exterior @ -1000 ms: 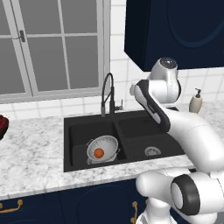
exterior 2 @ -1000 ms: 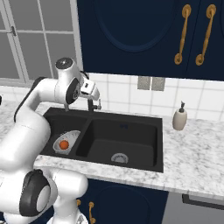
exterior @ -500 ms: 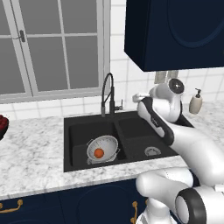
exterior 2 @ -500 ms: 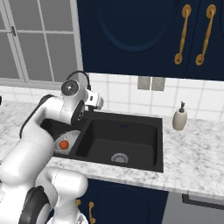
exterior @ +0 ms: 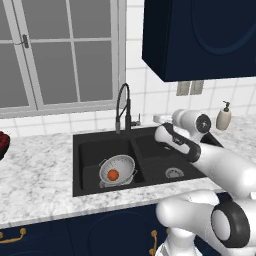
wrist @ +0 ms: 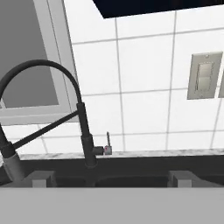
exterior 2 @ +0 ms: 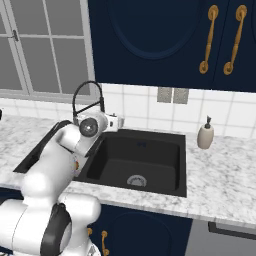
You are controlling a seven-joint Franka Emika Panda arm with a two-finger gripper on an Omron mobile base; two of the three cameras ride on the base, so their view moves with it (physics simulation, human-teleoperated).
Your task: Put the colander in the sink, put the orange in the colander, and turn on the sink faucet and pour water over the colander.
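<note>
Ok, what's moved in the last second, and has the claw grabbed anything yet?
The arm has swung its hand down from above the sink to counter height, right of the faucet, and the hand view now faces the side lever. The claw stays open and holds nothing. The colander with the orange stayed in the left basin; the soap dispenser didn't move.

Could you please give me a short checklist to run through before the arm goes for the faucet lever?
1. Colander sits in the left basin of the sink: ok.
2. Orange lies inside the colander: ok.
3. Gripper open and holding nothing: ok.
4. Lever ahead of the gripper in the hand view, not yet touched: ok.
5. Faucet spout aimed over the colander: cannot tell.
6. Water running: not ok, none visible.
</note>
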